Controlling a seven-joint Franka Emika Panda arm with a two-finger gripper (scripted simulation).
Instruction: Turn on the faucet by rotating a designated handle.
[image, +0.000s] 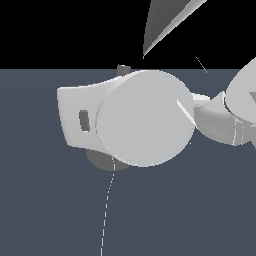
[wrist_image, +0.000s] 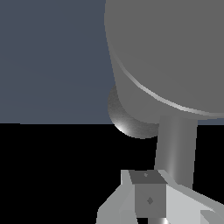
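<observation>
In the wrist view the faucet (wrist_image: 175, 52) fills the upper right as a thick matte grey cylinder with a flat round end. Its darker speckled base (wrist_image: 129, 118) shows behind it. The handle (wrist_image: 175, 148), a straight grey rod, runs from the cylinder towards my gripper (wrist_image: 153, 192) and ends right beside the one fingertip (wrist_image: 146, 177) that shows. Whether the finger touches the rod is unclear, and the other finger is not clearly in view. In the exterior view my white hand (image: 75, 115) and wrist disc (image: 145, 117) cover nearly all of the faucet. Only a dark grey bulge (image: 102, 161) shows under them and a short grey stub above them.
The floor (image: 50, 210) is plain blue-grey. A pale grey pointed shape (image: 165, 25) hangs at the top of the exterior view. White arm links (image: 225, 120) come in from the exterior view's right.
</observation>
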